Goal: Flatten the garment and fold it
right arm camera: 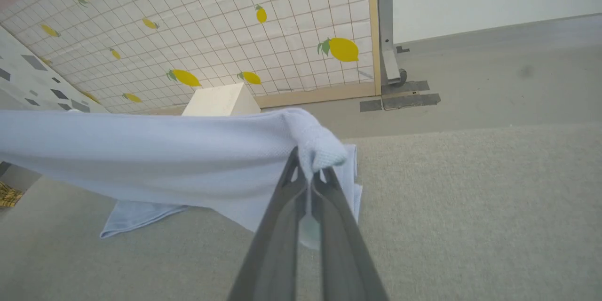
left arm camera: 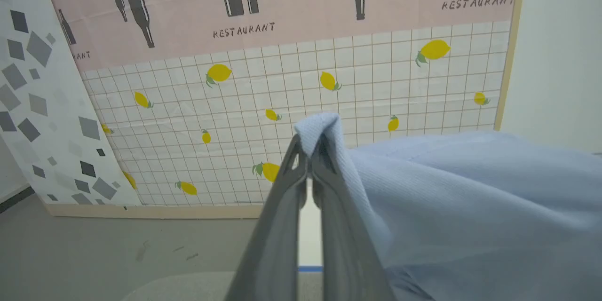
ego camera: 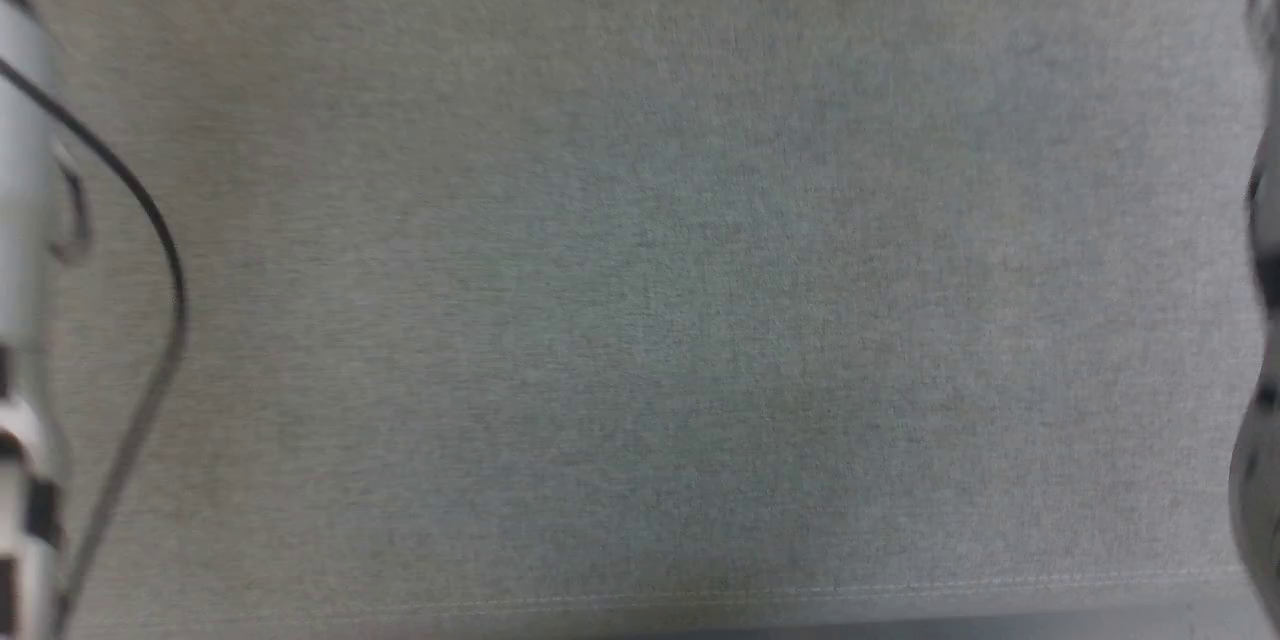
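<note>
Right wrist view: bunched garment [right arm camera: 141,150] caps pinching fingers [right arm camera: 280,225].

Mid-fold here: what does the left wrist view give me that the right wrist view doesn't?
Left wrist view: the pink RESTAURANT bottle-print banner behind the left gripper. Right wrist view: the garment with its lower end lying on the grey table cloth, a cream box, a wheeled metal post, the right gripper. Both: jaws shut on a bunched light blue edge, with the lemon-grid backdrop behind.
</note>
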{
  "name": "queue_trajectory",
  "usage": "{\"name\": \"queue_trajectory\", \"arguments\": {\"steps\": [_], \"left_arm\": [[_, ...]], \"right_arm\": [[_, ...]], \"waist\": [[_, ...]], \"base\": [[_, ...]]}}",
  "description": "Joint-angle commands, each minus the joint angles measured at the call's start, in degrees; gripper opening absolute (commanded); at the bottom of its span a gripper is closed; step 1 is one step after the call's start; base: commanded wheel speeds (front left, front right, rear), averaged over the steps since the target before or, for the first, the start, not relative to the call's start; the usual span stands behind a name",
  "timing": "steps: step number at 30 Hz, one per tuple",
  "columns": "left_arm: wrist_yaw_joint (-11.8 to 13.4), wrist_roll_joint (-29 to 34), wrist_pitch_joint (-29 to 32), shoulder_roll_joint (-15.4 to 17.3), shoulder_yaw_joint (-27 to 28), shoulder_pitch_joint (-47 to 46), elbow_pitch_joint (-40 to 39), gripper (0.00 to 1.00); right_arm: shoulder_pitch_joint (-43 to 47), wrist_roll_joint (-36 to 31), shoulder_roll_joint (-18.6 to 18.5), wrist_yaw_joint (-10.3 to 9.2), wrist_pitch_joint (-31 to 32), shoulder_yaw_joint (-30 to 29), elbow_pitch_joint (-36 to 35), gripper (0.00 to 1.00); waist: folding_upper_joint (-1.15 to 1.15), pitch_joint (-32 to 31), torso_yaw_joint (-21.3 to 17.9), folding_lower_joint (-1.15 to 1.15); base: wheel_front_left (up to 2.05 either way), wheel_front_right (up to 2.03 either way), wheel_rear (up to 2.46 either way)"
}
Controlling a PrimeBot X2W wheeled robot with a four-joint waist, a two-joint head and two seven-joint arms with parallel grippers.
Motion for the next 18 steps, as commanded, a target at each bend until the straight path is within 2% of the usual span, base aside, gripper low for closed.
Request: {"name": "queue_trajectory", "arguments": {"steps": [1,6,10,14,18], "left_arm": [[-0.1,-0.8,-0.4,-0.3,1.0,4.1,-0.7,0.0],[-1.0,-1.1,-0.5,-2.5,2.8,22.0,-6.3,0.0],[-1.8,-2.6,-0.5,-5.6,2.8,36.9,-8.6,0.0],[-3.2,-5.8,-0.3,-8.2,2.4,49.1,-8.9,0.0],[-3.1,-9.4,0.9,-10.2,2.9,58.8,-9.1,0.0]], "right_arm": [[4.4,1.3,-1.0,-0.08,-0.8,1.0,-0.8,0.0],[21.3,6.7,-2.2,-0.08,-3.4,5.0,-4.3,0.0],[34.0,9.5,-3.1,-0.08,-6.3,4.8,-7.1,0.0],[44.4,9.9,-3.2,-0.08,-8.1,5.0,-8.8,0.0],[53.3,9.1,-3.4,-0.08,-9.0,4.2,-9.8,0.0]], "waist": [[0.0,-8.0,3.8,0.0],[0.0,-16.1,5.3,0.0],[0.0,-21.3,6.8,0.0],[0.0,-24.7,7.0,0.0],[0.0,-27.1,7.1,0.0]], "base": [[0.0,0.0,0.0],[0.0,0.0,0.0],[0.0,0.0,0.0],[0.0,0.0,0.0],[0.0,0.0,0.0]]}}
